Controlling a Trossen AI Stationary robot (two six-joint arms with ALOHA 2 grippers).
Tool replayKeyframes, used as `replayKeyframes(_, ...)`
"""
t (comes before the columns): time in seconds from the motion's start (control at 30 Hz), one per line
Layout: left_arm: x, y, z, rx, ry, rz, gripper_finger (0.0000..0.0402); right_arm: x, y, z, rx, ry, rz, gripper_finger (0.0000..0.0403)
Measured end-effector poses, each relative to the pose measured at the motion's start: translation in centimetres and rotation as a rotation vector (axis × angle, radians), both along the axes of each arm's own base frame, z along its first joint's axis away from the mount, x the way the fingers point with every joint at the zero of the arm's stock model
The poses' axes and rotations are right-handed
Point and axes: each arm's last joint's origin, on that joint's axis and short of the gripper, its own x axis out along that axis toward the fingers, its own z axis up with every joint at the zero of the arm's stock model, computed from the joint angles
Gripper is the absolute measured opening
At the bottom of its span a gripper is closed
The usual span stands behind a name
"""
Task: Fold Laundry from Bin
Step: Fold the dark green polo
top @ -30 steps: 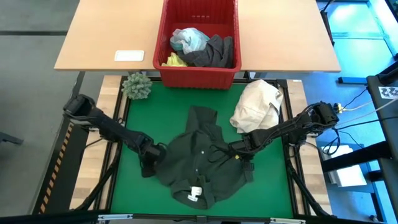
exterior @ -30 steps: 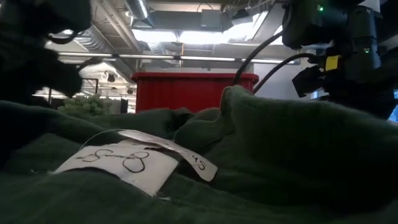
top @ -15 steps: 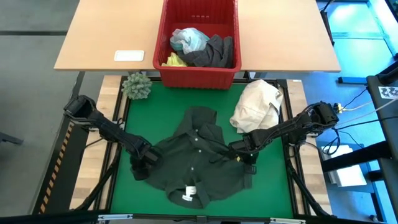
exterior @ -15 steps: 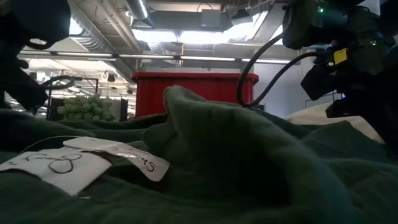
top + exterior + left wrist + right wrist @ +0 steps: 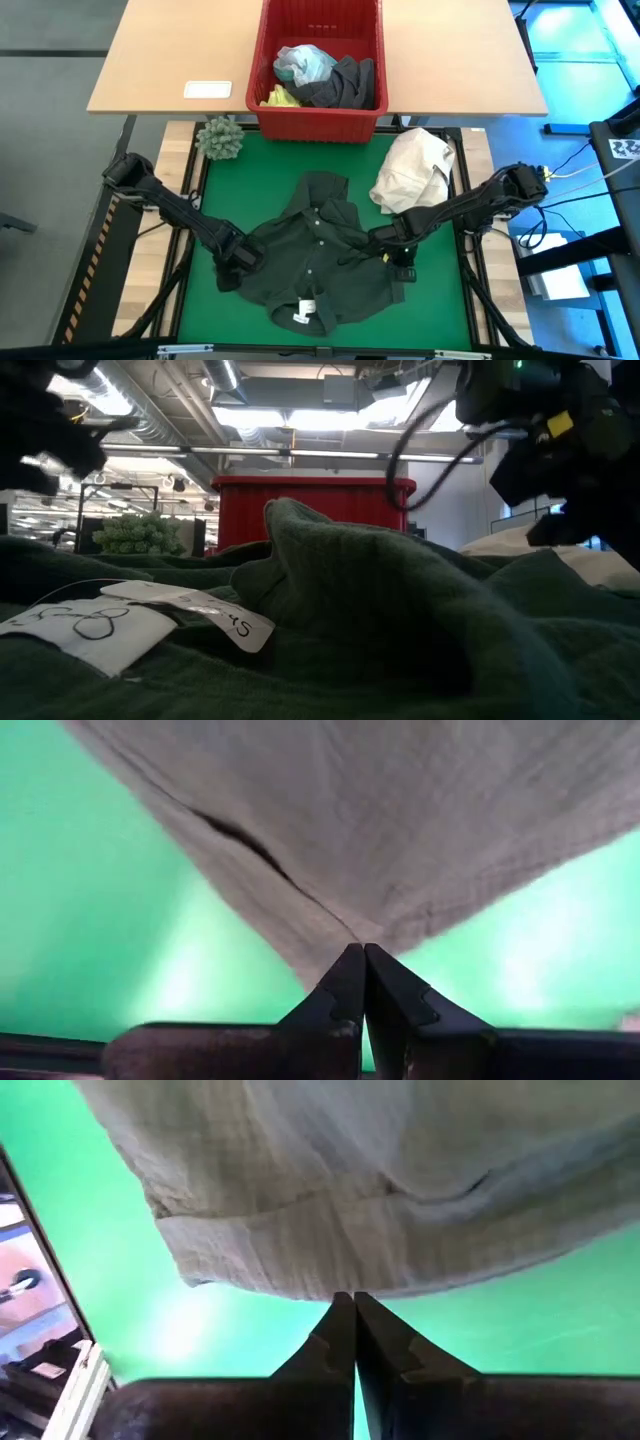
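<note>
Dark green-black cloth, a shirt (image 5: 315, 265) with a buttoned front, was spread over the green mat (image 5: 440, 300) of the lower table, its collar end turned away from the bin (image 5: 318, 122) and a white label (image 5: 303, 313) showing in its neck opening. In the low view the same label (image 5: 120, 622) was seen lying on the rumpled fabric, with a raised fold of the shirt just behind it and the red bin (image 5: 312, 510) standing beyond.

The left gripper (image 5: 231, 268) was placed at the shirt's left edge, and in the left wrist view its fingers (image 5: 345, 990) were pressed together on nothing, above a corner of the cloth. The right gripper (image 5: 392, 258) was placed at the shirt's right edge; in the right wrist view its fingers (image 5: 340, 1342) were likewise closed on nothing, above the edge of the garment.

The rest of the laundry was kept in the bin on the wooden table (image 5: 160, 50): a grey garment (image 5: 345, 85), a light turquoise-blue garment (image 5: 303, 64) and a bright yellow garment (image 5: 280, 98) lay heaped together against its near wall. A cream-white bundle (image 5: 415, 168) was lying on the mat near the right arm, touching the shirt's upper right part or just beside it. A small green spiky ball (image 5: 220, 138) was set at the mat's far left corner, and a white card (image 5: 208, 89) was lying on the wooden table to the left of the bin.
</note>
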Motion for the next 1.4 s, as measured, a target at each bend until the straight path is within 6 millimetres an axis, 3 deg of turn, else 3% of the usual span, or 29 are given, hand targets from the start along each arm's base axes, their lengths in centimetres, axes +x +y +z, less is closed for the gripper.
replayKeyframes(0.17,1.6,0.7,1.2,0.138,-0.162,-0.121,0.0000,0.6,-0.4,2.5,-0.149,-0.249,0.046,0.0000)
replayKeyframes(0.37,4.7,3.4,2.4,0.415,-0.395,-0.271,0.0000,2.6,-1.5,4.9,-0.419,-0.610,0.027,0.0000)
replayKeyframes(0.57,8.7,9.1,3.4,0.460,-0.626,-0.320,0.0000,4.8,-4.7,3.9,-0.537,-0.657,-0.057,0.0000)
replayKeyframes(0.77,10.6,15.4,3.9,0.426,-0.797,-0.283,0.0000,6.8,-7.9,1.1,-0.585,-0.608,-0.124,0.0000)
replayKeyframes(0.87,11.0,17.1,2.8,0.373,-0.799,-0.279,0.0000,7.6,-8.8,-0.4,-0.571,-0.601,-0.128,0.0000)
replayKeyframes(1.03,11.9,18.5,-1.0,0.321,-0.684,-0.291,0.0000,8.2,-9.5,-2.3,-0.553,-0.564,-0.129,0.0000)
replayKeyframes(1.17,12.1,19.5,-3.5,0.388,-0.569,-0.238,0.0000,7.9,-9.6,-2.8,-0.609,-0.515,-0.131,0.0000)
replayKeyframes(1.4,11.4,21.6,-3.7,0.663,-0.437,-0.066,0.0000,7.2,-10.1,-2.9,-0.748,-0.425,-0.176,0.0000)
